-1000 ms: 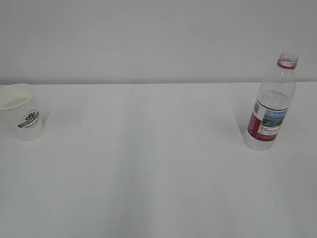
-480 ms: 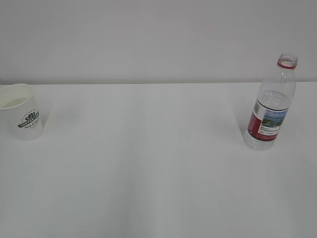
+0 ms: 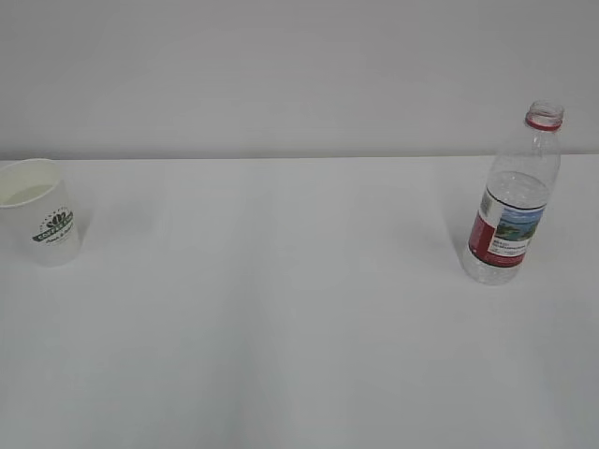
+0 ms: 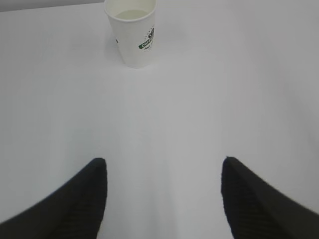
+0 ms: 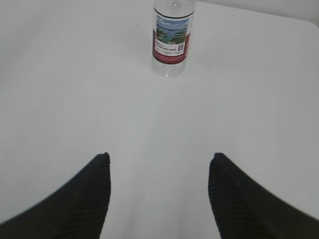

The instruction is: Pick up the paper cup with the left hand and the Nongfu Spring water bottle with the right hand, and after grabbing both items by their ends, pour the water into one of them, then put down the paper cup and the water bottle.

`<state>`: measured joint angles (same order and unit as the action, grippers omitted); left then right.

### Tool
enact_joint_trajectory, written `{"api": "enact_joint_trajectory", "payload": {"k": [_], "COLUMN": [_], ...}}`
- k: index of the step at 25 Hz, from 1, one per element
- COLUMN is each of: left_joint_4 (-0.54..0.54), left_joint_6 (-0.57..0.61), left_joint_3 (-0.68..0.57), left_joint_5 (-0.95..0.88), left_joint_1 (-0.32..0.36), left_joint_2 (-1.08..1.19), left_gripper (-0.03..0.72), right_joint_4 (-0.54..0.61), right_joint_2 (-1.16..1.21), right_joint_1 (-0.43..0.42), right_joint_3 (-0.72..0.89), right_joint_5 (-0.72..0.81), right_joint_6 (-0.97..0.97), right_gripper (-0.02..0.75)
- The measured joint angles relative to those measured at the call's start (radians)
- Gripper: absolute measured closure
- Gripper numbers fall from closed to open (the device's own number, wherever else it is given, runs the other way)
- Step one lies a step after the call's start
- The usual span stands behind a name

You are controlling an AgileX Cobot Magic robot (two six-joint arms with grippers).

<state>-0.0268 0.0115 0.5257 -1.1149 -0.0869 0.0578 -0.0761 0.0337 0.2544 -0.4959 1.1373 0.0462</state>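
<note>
Nothing has moved: green-logo paper cup [image 3: 39,223], red-labelled water bottle [image 3: 512,197] stand apart, writing illegible; both fingers [image 4: 79,199] [image 5: 79,199] spread, empty.

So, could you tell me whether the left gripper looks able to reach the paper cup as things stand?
Probably yes. The left gripper is open, and the paper cup stands upright ahead of it, slightly to the left, with only bare table between. The bottle stands far off to the other side.
</note>
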Motion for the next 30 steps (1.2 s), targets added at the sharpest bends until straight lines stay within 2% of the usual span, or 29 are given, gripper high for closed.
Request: {"api": "enact_joint_trajectory", "payload": {"k": [16,25,27,30], "left_joint_4": [0.002,0.002,0.002,0.002], "left_joint_6": [0.001,0.001,0.001,0.001], "left_joint_3": [-0.004,-0.004,-0.004,-0.004], "left_joint_5": [0.01,0.012,0.012,0.012], "left_joint_1": [0.0,-0.034,-0.035,-0.038], "left_joint_2": [-0.053,-0.053,-0.053,-0.053], "left_gripper": [0.165,0.165,0.165,0.165], "right_joint_4": [-0.002,-0.002,-0.002,-0.002], "right_joint_2": [-0.049,-0.049,-0.049,-0.049], "right_joint_1": [0.0,0.0,0.0,0.0], "right_joint_3": [0.0,0.0,0.0,0.0], "right_joint_5": [0.004,0.004,0.004,0.004], "right_joint_6": [-0.004,-0.004,-0.004,-0.004], "right_gripper": [0.269,0.269,0.243,0.155]}}
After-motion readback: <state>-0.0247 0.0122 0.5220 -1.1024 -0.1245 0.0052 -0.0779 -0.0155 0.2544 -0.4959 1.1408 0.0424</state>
